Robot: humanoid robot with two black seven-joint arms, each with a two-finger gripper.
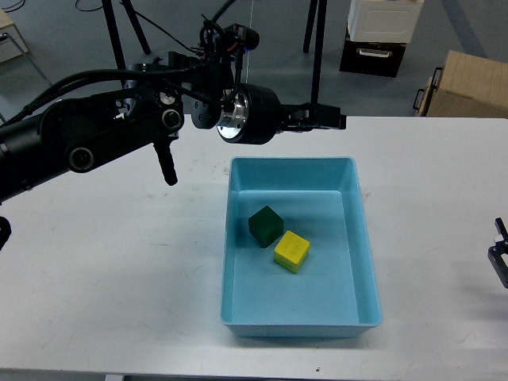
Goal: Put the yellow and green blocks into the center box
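Note:
The light blue box (pixel 362 238) stands in the middle of the white table. A dark green block (pixel 265 225) and a yellow block (pixel 292 251) lie side by side on its floor, touching at a corner. My left gripper (pixel 325 120) is raised above the box's far edge, pointing right, open and empty. Only a sliver of my right gripper (pixel 502 258) shows at the right edge of the view, low over the table, and its fingers cannot be made out.
The white table (pixel 119 278) spreads around the box. My left arm (pixel 119 135) spans the far left of the table. Beyond the table are tripod legs (pixel 316 55), a cardboard box (pixel 468 87) and a black-and-white case (pixel 377 36).

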